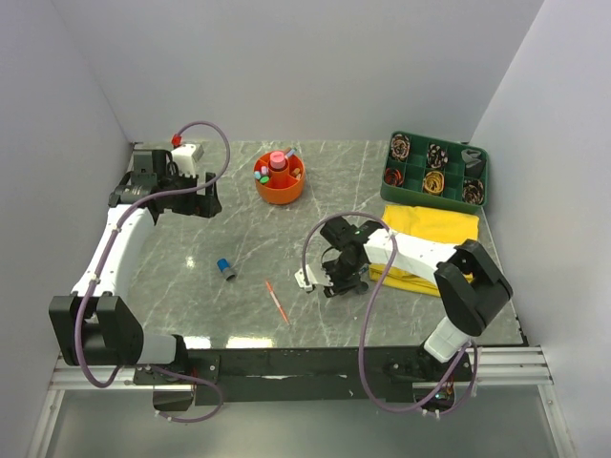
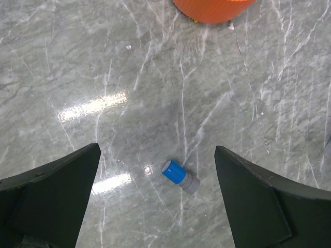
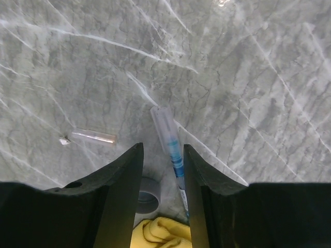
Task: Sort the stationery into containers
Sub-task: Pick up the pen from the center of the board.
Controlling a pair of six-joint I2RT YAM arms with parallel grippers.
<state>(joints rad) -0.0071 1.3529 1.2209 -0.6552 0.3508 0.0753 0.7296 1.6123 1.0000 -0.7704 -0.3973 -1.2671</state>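
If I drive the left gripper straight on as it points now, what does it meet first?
Probably the bare table top, beyond the blue cap and short of the orange holder; depth is unclear.

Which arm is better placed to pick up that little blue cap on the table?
Left. The left gripper is open and sees the blue cap, framed between its fingers; the right gripper sits low over a clear pen farther away.
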